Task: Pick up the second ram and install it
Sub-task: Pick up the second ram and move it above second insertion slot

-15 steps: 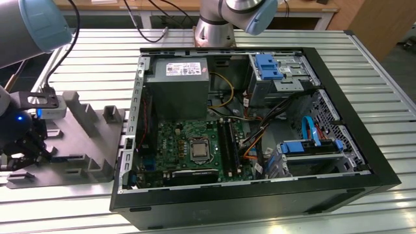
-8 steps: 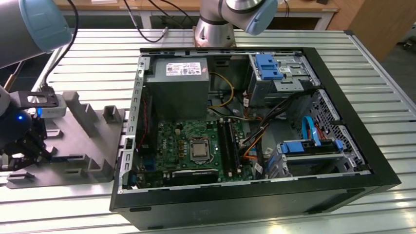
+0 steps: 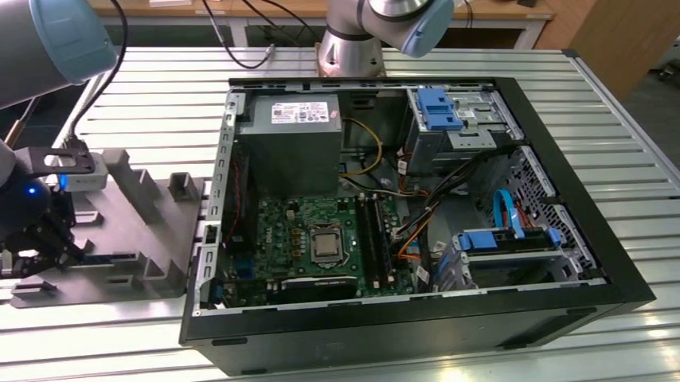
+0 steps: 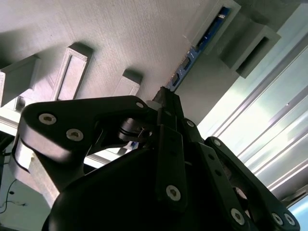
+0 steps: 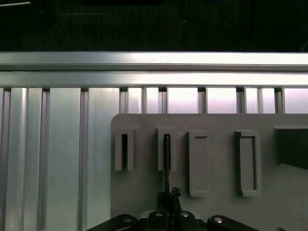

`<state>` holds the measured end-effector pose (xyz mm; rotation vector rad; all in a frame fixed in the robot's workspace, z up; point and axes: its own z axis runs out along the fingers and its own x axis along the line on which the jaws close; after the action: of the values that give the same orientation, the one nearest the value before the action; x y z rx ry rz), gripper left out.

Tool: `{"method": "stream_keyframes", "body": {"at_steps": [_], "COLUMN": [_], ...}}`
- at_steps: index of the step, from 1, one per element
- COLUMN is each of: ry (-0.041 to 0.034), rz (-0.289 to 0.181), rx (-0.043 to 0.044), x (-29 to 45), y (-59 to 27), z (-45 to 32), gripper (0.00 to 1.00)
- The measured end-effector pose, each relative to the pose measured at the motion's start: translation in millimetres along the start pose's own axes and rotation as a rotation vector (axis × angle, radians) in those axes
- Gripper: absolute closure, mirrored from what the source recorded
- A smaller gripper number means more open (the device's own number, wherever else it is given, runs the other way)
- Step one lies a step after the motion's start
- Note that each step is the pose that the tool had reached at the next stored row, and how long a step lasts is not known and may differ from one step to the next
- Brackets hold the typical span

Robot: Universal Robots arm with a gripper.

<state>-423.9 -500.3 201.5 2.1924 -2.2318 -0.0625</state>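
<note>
The second ram (image 4: pixel 193 54) is a thin dark stick seen edge-on, standing in a slotted block of the grey fixture (image 4: pixel 120 33). In the first wrist view the ram (image 5: pixel 166 161) runs from that slot down to my gripper (image 5: pixel 168 196). The gripper (image 4: pixel 166 96) is shut on the ram's near end. In the exterior view my gripper (image 3: pixel 37 239) hangs over the fixture (image 3: pixel 138 231) at the exterior view's left, beside the open computer case (image 3: pixel 531 103). The black motherboard slots (image 3: pixel 374 239) lie inside the case.
The grey power supply (image 3: pixel 289 143) sits at the back of the case, with cables and blue drive bays (image 3: pixel 510 239) toward the exterior view's right. Other upright blocks (image 5: pixel 247 163) stand on the fixture. The ribbed metal table (image 5: pixel 62 159) lies all around.
</note>
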Motion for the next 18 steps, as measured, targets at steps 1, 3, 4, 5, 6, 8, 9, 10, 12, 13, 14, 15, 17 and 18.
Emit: {"method": "stream_keyframes", "body": {"at_steps": [1, 3, 4, 5, 6, 8, 9, 10, 12, 13, 14, 15, 17, 18], "ry": [0.0001, 0.0, -0.0002, -0.0002, -0.0002, -0.0029, -0.0032, -0.0035, -0.0054, -0.0077, -0.0078, -0.008, -0.0081, -0.008], "rz": [0.0, 0.0, 0.0, 0.0, 0.0, 0.0, 0.0, 0.0, 0.0, 0.0, 0.0, 0.0, 0.0, 0.0], "rx": [-0.0001, 0.0001, 0.0002, 0.0002, 0.0001, -0.0002, -0.0002, -0.0001, -0.0002, -0.0002, -0.0001, -0.0001, 0.0, -0.0001], "x": [0.0, -0.1, -0.1, -0.1, 0.0, -0.1, -0.1, -0.1, 0.0, 0.0, 0.0, 0.0, 0.0, 0.0], "y": [0.0, 0.1, 0.1, 0.0, 0.1, 0.2, 0.2, 0.1, 0.1, 0.1, 0.1, 0.1, 0.0, 0.1], "z": [-0.9, -2.1, -2.1, -2.1, -2.1, -2.3, -2.3, -2.3, -2.3, -2.3, -2.2, -2.2, -2.2, -2.2], "gripper": [0.88, 0.88, 0.88, 0.88, 0.88, 0.88, 0.88, 0.88, 0.88, 0.88, 0.88, 0.88, 0.88, 0.88]}}
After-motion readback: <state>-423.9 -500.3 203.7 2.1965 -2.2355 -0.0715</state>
